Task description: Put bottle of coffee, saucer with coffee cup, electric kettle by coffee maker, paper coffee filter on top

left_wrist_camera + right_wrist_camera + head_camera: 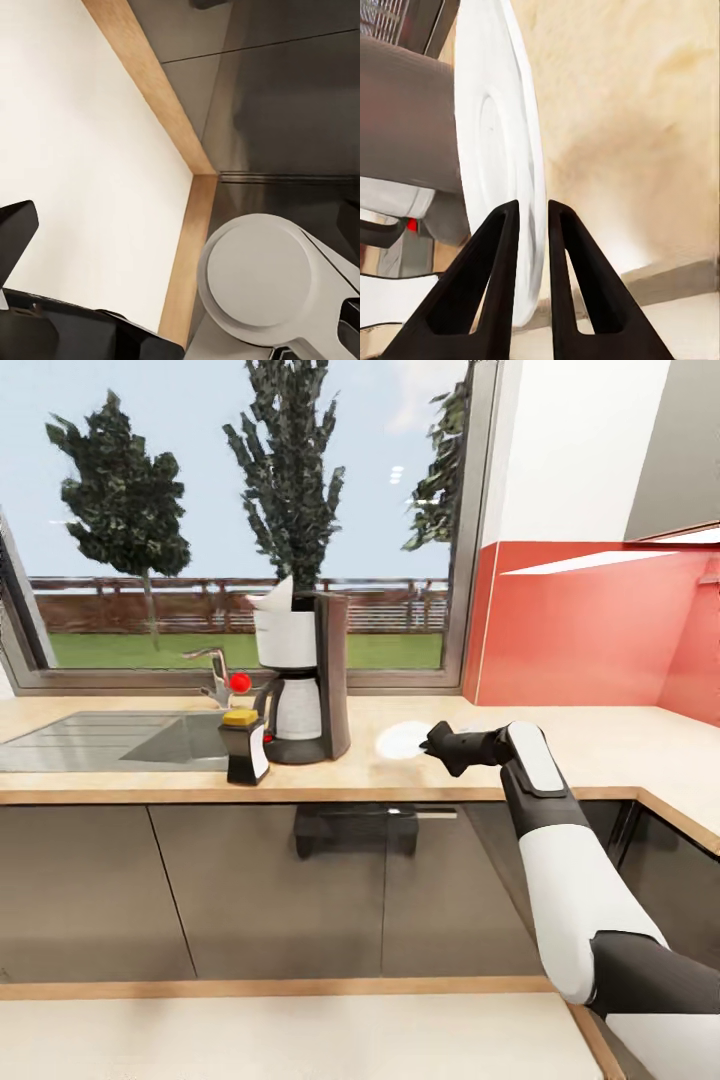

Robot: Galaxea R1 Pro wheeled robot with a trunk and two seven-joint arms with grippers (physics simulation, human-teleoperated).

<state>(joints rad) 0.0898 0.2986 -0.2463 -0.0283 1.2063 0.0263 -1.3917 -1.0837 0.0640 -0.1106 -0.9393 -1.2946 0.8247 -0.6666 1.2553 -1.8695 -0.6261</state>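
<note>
Beige worktop: the kitchen countertop [600,745] runs under a window, steel sink [120,738] at its left end.
Coffee maker [305,680]: mid-counter, beside the sink, paper coffee filter [275,598] on top.
Bottle of coffee [245,745]: near the front edge, just left of the maker.
Saucer [403,740]: right of the maker.
Right gripper [532,217]: fingers narrowly pinching the saucer's rim.
Left gripper: open and empty.

coffee maker [305,675] on countertop [600,745], paper filter [275,597] atop, bottle [245,746] front-left, saucer [403,740] right
</note>
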